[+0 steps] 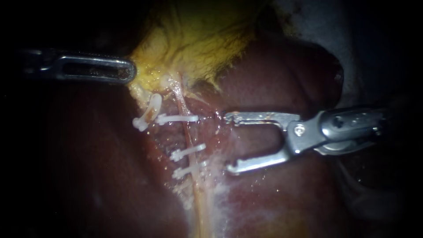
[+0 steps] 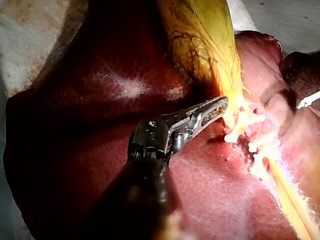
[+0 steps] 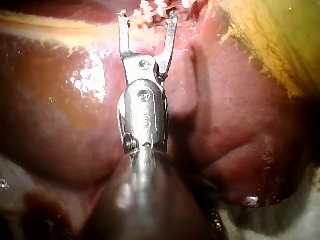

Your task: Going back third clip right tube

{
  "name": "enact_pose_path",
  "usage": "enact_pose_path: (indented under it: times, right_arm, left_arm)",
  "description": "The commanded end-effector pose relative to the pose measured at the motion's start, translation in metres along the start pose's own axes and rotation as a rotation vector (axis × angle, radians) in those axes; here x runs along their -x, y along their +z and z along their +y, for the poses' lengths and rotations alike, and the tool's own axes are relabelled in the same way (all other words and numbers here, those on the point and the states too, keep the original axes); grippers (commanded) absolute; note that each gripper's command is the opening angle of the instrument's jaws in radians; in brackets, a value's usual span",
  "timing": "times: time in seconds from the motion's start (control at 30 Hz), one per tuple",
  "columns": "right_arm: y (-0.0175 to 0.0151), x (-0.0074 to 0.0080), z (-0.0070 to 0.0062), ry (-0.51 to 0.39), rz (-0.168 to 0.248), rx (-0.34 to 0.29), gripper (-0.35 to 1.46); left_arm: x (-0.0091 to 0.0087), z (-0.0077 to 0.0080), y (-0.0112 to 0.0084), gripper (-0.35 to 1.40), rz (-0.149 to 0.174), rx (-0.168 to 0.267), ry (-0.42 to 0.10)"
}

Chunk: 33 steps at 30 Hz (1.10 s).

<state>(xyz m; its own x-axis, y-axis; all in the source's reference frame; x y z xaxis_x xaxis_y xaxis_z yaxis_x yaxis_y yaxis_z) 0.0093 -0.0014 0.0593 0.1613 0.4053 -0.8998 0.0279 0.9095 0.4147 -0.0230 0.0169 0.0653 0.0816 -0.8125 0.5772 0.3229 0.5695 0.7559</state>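
Note:
A pale tube (image 1: 190, 141) runs down from the yellow gallbladder (image 1: 198, 39) over the dark red liver (image 1: 273, 75). Three white clips cross it: one high (image 1: 176, 118), two lower (image 1: 187, 152) (image 1: 189, 169). A curved white clip (image 1: 147, 114) sits on a stub to the left. My right instrument (image 1: 226, 143) stands just right of the tube, jaws wide open and empty, clear of the clips. In the right wrist view its jaws (image 3: 147, 17) face the clips (image 3: 150, 7). My left instrument (image 1: 128, 70) is shut on the gallbladder's lower edge (image 2: 222, 104).
Liver surrounds the tube on both sides (image 2: 75, 130) (image 3: 75, 125). A whitish film (image 1: 220, 198) covers the liver right of the tube. Pale cloth shows beyond the liver's far right rim (image 1: 352, 44).

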Motion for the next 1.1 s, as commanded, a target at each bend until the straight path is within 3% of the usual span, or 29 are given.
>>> enact_pose_path:
  times: [0.03, 0.23, 0.5, 0.63, 0.93, 1.1]
  right_arm:
    - [-0.0005, -0.0004, 0.0, -0.006, -0.007, -0.005, 0.6]
    - [-0.0031, -0.0015, 0.0001, -0.05, -0.074, -0.002, 0.58]
    - [-0.0041, -0.0014, 0.0002, -0.04, -0.087, 0.04, 0.58]
    - [-0.0045, -0.0016, 0.0002, -0.039, -0.09, 0.04, 0.58]
    - [-0.0048, -0.0016, 0.0001, -0.042, -0.155, 0.036, 0.58]
    - [-0.0048, -0.0016, 0.0001, -0.042, -0.155, 0.037, 0.58]
  left_arm:
    - [0.0, 0.0, 0.0, -0.35, 0.0, 0.0, 0.0]
    - [-0.0005, 0.0002, 0.0004, -0.35, -0.002, 0.003, 0.003]
    - [-0.0013, 0.0005, 0.0015, -0.35, -0.005, 0.009, 0.008]
    - [-0.0021, 0.0011, 0.0031, -0.35, -0.003, 0.011, 0.012]
    - [-0.0041, 0.0028, 0.0078, -0.35, 0.02, -0.003, 0.019]
    - [-0.0042, 0.0028, 0.0085, -0.35, 0.022, -0.008, 0.019]
